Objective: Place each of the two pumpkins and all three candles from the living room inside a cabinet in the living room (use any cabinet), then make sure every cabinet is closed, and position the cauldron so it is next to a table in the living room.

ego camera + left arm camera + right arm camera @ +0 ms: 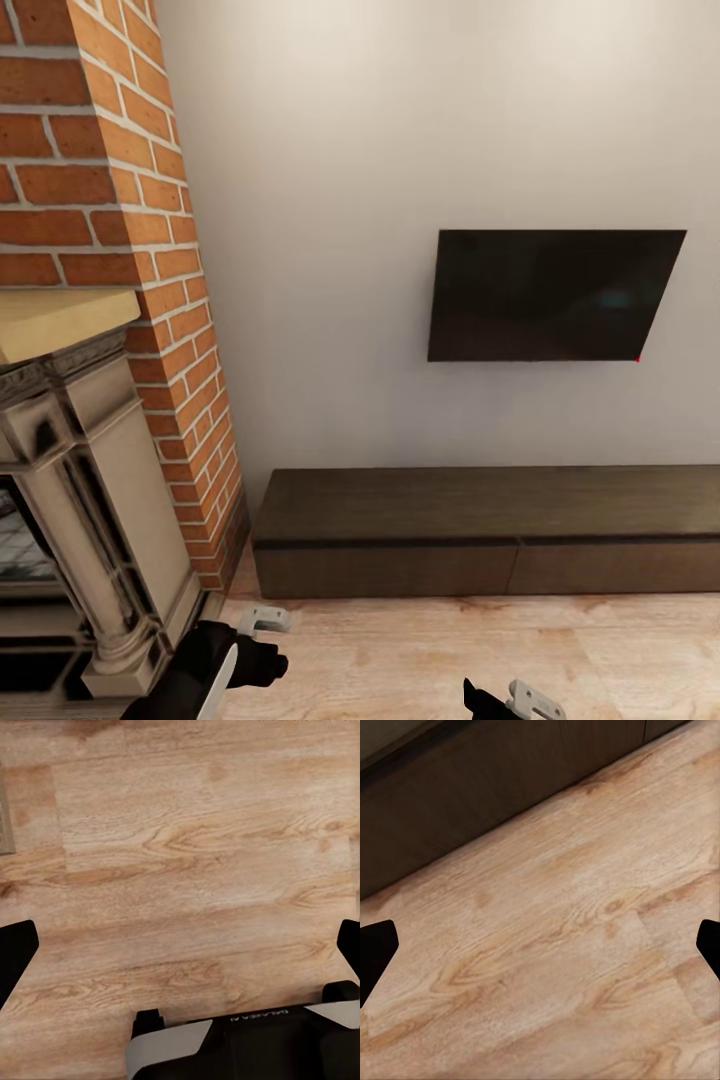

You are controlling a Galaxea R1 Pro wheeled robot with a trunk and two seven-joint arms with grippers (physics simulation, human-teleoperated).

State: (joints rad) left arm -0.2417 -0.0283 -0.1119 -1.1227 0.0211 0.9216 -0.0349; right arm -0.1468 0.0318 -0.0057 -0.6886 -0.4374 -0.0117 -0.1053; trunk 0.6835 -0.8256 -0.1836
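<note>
The cabinet (485,535) is a long low dark brown unit against the white wall under a TV, with its flat drawer fronts flush and shut. Its dark front (472,802) also appears in the right wrist view, beyond a strip of wood floor. My left gripper (258,635) hangs low beside the fireplace base, and my right gripper (520,700) sits at the lower edge of the head view. Both wrist views show the fingertips (15,952) (375,952) spread wide over bare floor, open with nothing between them. The pumpkins, candles, cauldron and table are out of view.
A red brick chimney (110,200) with a pale stone fireplace surround (100,500) stands close on the left. A black TV (555,295) hangs on the wall. Light wood floor (480,650) lies between me and the cabinet. Part of my own body (247,1042) shows beneath the left gripper.
</note>
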